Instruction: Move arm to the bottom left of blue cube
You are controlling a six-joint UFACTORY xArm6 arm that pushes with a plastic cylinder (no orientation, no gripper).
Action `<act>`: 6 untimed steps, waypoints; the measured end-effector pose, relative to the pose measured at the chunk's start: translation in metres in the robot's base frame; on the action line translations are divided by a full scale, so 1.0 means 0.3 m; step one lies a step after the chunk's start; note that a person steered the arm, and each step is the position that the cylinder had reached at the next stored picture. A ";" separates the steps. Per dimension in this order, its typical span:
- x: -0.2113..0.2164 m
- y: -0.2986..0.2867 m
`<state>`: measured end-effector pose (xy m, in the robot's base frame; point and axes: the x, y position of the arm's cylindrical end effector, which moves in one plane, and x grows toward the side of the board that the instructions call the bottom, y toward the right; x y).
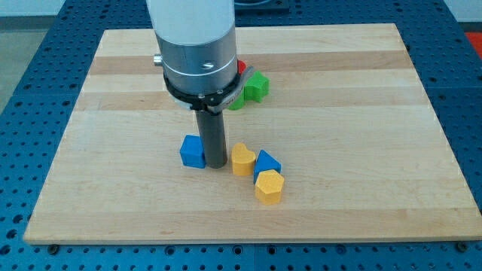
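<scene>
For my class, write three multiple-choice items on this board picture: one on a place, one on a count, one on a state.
1. Where is my tip relative to the blue cube?
A. at the cube's right side in the view
B. at its bottom left
C. far off, at the view's top

2. How many yellow blocks show?
A. one
B. two
C. four

3. How do the yellow heart-shaped block and the blue triangular block lie?
A. stacked
B. at opposite board edges
C. side by side, close together

Answers: 1 A, the rod stands just right of the cube. 2 B, the heart-shaped one and the yellow hexagonal block. 3 C, both sit flat on the wooden board, neighbours.
</scene>
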<state>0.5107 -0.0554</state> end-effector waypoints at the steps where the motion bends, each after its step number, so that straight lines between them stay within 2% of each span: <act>1: 0.044 -0.003; 2: 0.209 -0.007; 3: 0.302 -0.027; 4: 0.237 -0.166; 5: 0.071 -0.221; 6: 0.030 -0.221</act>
